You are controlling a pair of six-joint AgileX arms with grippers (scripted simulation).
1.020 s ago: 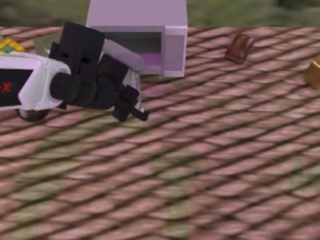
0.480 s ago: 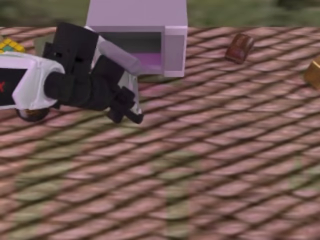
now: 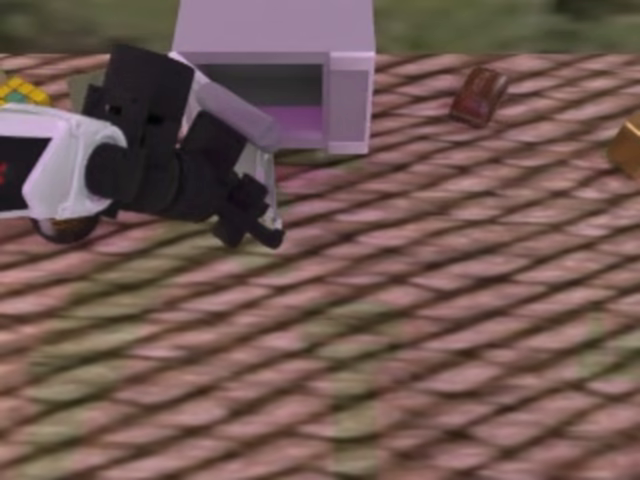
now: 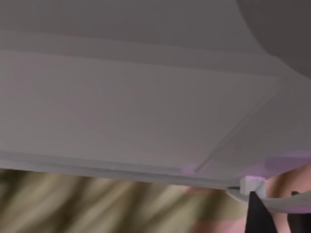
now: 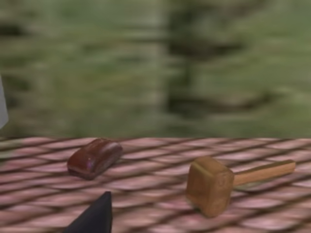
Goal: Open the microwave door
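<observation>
The pale lavender microwave (image 3: 275,25) stands at the table's back, its purple interior (image 3: 300,120) exposed. The microwave door (image 3: 235,110) hangs swung out toward the front left. My left gripper (image 3: 255,215) sits at the door's free edge, shut on the slim silver handle (image 3: 272,185). In the left wrist view the door panel (image 4: 136,107) fills most of the picture, and the handle (image 4: 291,201) runs between the two dark fingertips (image 4: 257,216) of the left gripper (image 4: 279,218). Only a dark corner of my right gripper (image 5: 97,216) shows, low over the table.
A brown rounded block (image 3: 478,96) lies right of the microwave, also seen in the right wrist view (image 5: 95,158). A wooden mallet (image 5: 214,184) lies at the table's far right edge (image 3: 628,145). A yellow-green object (image 3: 20,90) sits far left.
My left gripper has drawn a little to the left and toward the front, holding the handle. The door has swung slightly wider.
</observation>
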